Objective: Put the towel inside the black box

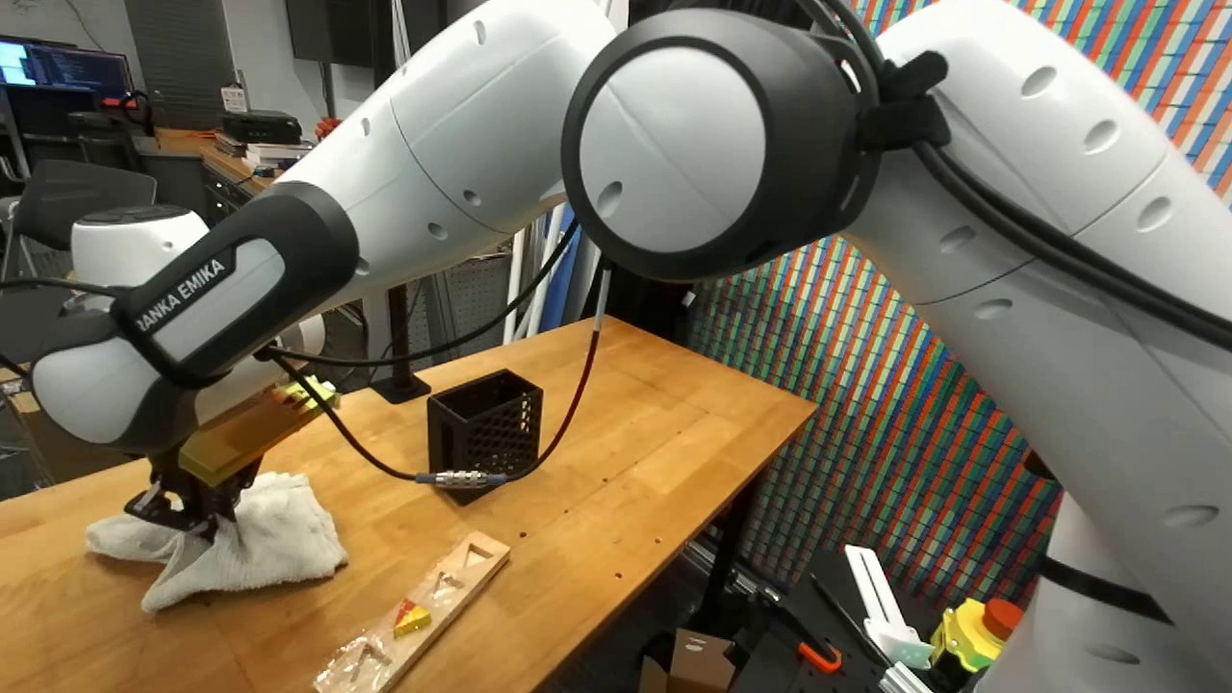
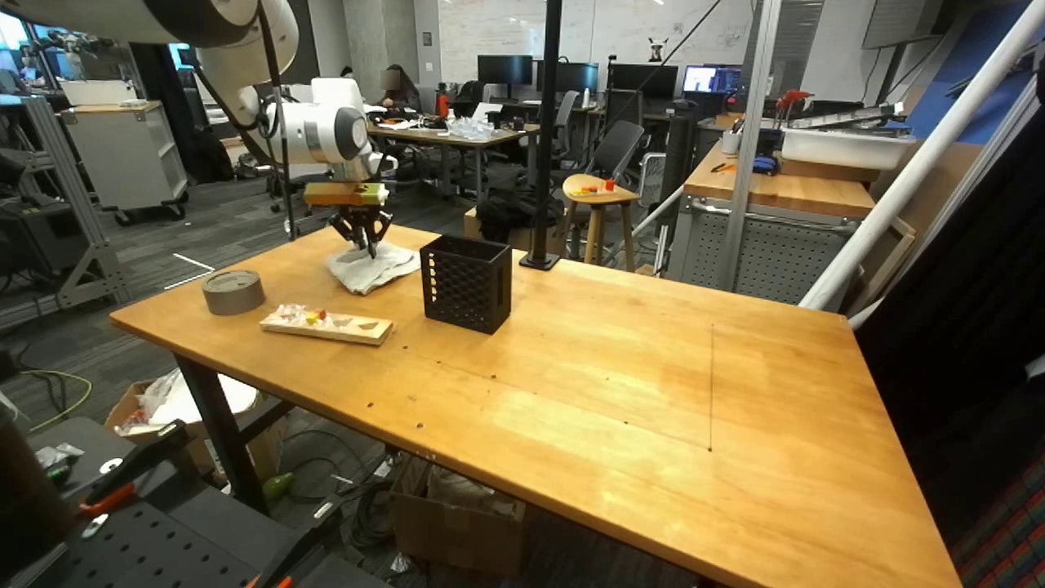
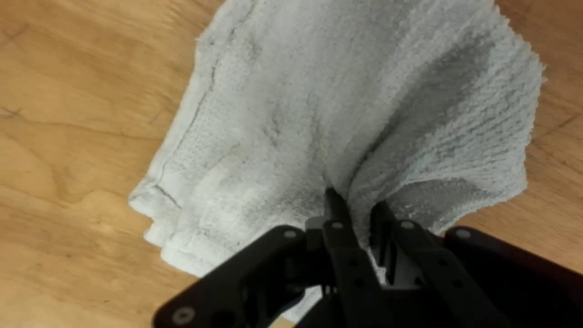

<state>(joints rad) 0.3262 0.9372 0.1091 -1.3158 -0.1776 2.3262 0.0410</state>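
At the bottom of the wrist view, right of center, the hand (image 3: 356, 202) is clamped on a raised fold of the towel (image 3: 273, 114). The two fingers (image 3: 338, 216) bear on opposite sides of the fold. The towel is white to light gray, creased, and in contact with the desk (image 2: 653, 367). In both exterior views, the hand points downward into the cloth.

The black box (image 2: 467, 286) stands upright on the desk, just left of center in both exterior views. Its top is open and its side walls are perforated. The towel is outside the black box. In an exterior view, a cable connector (image 1: 462, 478) passes in front of the lower part of the black box.

At the lower center-left of an exterior view, a wooden strip (image 1: 452, 597) with triangular recesses lies flat on the desk. The strip carries a small red and yellow piece (image 1: 411, 618) and, at its near end, clear film (image 1: 354, 660).

At the left of an exterior view, a gray tape roll (image 2: 233, 294) rests on its flat side. A black post (image 2: 545, 147) rises from the far edge of the desk.
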